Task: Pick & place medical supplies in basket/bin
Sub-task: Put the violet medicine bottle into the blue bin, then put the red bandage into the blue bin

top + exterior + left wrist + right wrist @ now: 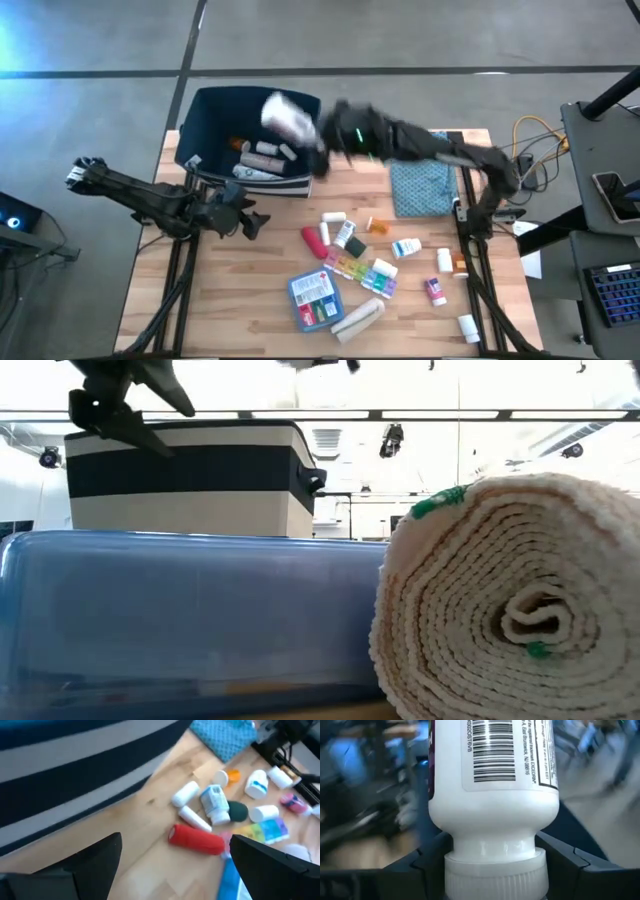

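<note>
1. Right claw [490, 865]: the right wrist view alone shows its fingers around the neck of a white pill bottle [492, 785], just above the ribbed cap, barcode label facing the camera.
2. High view: the same right claw [300, 125] and bottle [288, 117] appear blurred above the open navy bin [205, 105], which stands at the desk's far left part; several white items already lie inside it.
3. Left claw [250, 222]: in the high view it hangs over the desk [240, 300] just beside the bin's near wall. The left wrist view shows its two fingers [90, 865] spread apart, holding nothing.
4. Left wrist view, further detail: red tube [196, 840], white bottles, rainbow pill organizer [265, 830] and teal pouch [225, 737] lie beyond the striped bin wall [75, 765].
5. High view, remaining supplies: rainbow organizer [362, 272], blue-red flat box [313, 297] and beige bandage roll [358, 318] cluster right of centre; small bottles are scattered toward the right edge.
6. Low view: bandage roll [510, 605] and a blue translucent item [190, 620] fill the foreground and hide most of the desk; the bin [185, 480] rises behind them.
</note>
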`<move>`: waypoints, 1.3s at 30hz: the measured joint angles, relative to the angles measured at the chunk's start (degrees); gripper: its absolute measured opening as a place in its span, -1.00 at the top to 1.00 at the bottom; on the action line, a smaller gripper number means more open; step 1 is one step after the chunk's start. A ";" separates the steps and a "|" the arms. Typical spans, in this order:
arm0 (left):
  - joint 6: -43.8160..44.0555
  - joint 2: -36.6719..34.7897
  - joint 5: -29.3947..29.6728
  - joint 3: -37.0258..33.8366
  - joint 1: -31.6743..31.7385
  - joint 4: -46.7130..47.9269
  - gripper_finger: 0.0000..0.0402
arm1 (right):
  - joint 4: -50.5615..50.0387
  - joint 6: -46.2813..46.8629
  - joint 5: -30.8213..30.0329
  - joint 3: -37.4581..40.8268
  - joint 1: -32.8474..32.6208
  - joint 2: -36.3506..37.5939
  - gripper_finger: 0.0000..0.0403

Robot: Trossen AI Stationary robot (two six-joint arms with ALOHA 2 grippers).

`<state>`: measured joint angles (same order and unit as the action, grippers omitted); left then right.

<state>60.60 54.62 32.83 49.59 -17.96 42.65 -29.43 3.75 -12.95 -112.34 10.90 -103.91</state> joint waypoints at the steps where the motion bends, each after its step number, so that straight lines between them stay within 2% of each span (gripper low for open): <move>1: -0.07 0.31 0.43 -0.06 0.00 -0.03 -0.73 | -0.20 2.43 3.57 -2.65 2.57 -2.62 -0.15; 4: 0.55 1.36 0.30 -0.12 0.00 0.03 -0.73 | -2.41 6.58 14.89 -11.80 8.07 -11.73 -0.21; 7: 1.34 2.29 -1.51 -0.12 -0.13 0.05 -0.73 | -8.51 10.54 28.11 -22.20 10.38 -20.10 -0.32; 8: 1.41 2.49 -2.73 -0.12 -0.13 0.04 -0.73 | -8.06 11.93 33.78 -22.48 10.98 -21.48 -0.37; 10: 1.42 3.09 -4.19 -0.12 -0.13 0.17 -0.73 | -3.53 17.96 44.99 -18.13 12.65 -20.69 -0.46; 12: 1.43 3.98 -4.53 -0.14 -0.39 0.33 -0.73 | -3.65 18.83 48.09 -15.50 13.01 -19.43 -0.53; 14: 1.42 5.10 -4.88 -0.33 -0.45 0.48 -0.73 | -7.98 14.14 45.01 -13.71 12.55 -16.47 -0.59; 17: -4.32 7.17 -7.63 -1.47 -0.69 -1.16 -0.73 | -16.15 4.70 32.09 -12.84 9.69 -11.22 -0.64; 20: -19.74 10.17 -12.21 -3.29 -1.28 -8.47 -0.73 | -23.87 -3.67 18.62 -10.94 6.08 -6.43 -0.66; 23: -40.06 13.64 -14.10 -4.88 -1.40 -15.92 -0.73 | -29.95 -6.60 9.22 -7.21 2.28 -2.27 -0.68; 26: -58.46 18.03 -19.19 -5.79 0.06 -24.33 -0.73 | -36.27 -3.40 6.06 -2.39 -0.83 1.93 -0.69; 29: -69.14 24.16 -25.25 -5.54 2.71 -32.12 -0.73 | -39.59 2.39 5.45 4.72 -2.87 5.98 -0.68; 32: -75.04 31.44 -26.92 -2.76 5.35 -33.90 -0.73 | -38.78 8.28 4.00 12.61 -4.78 10.13 -0.68; 35: -77.08 38.02 -27.00 2.12 7.77 -32.66 -0.73 | -37.86 14.72 2.71 19.28 -6.71 14.40 -0.68; 39: -79.25 45.85 -27.40 10.70 10.47 -23.83 -0.72 | -34.47 21.66 2.17 26.84 -9.19 18.46 -0.66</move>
<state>-18.65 100.47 5.43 60.30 -7.48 18.82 -63.90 25.41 -10.77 -85.50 1.71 -85.45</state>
